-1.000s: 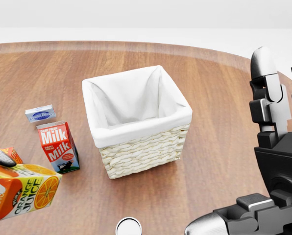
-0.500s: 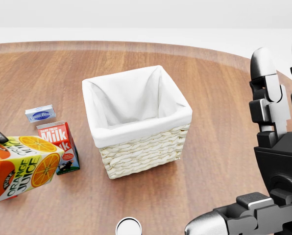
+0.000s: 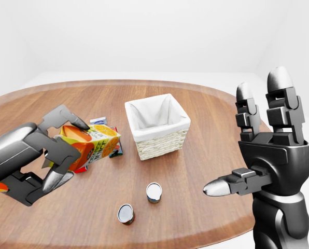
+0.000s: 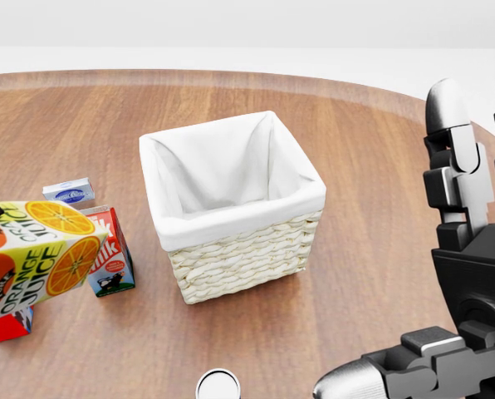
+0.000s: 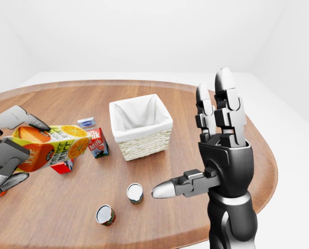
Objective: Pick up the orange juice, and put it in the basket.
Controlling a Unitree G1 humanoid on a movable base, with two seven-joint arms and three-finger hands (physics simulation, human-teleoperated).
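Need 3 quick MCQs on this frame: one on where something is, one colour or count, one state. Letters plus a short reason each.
1. Where is the orange juice carton?
A. in the basket
B. in the left hand, above the table
C. lying by the cans

2. How many small cans stand near the table's bottom edge in the eye views?
A. one
B. two
C. four

3. What is the right hand doing?
A. open, holding nothing
B. shut on the milk carton
C. resting in the basket

Answers:
1 B: the left hand has its fingers round the tilted carton, left of the wicker basket.
2 B: one can and another.
3 A: fingers upright, thumb out, nothing in it.
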